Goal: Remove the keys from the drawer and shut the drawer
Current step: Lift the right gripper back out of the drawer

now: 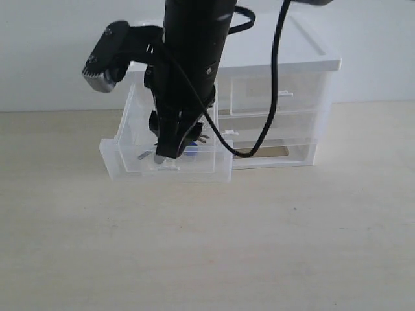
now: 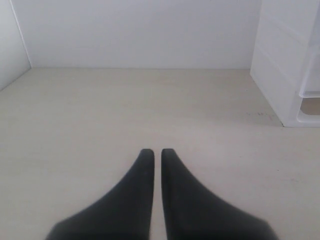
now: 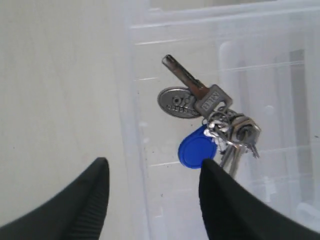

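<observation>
Your right pincer (image 3: pixel 155 161) is hovering spread above the open drawer (image 3: pixel 131 100) with the keys (image 3: pixel 210 106) in it; left pincer (image 2: pixel 157 151) is resting pressed together.

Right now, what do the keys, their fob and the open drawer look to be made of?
keys: grey metal with a dull sheen; stamped marks show on the heads.
blue fob: probably plastic, judging by its even colour and soft gloss.
drawer: clear, glossy plastic; the table shows through its walls, and its edges look pale.
</observation>
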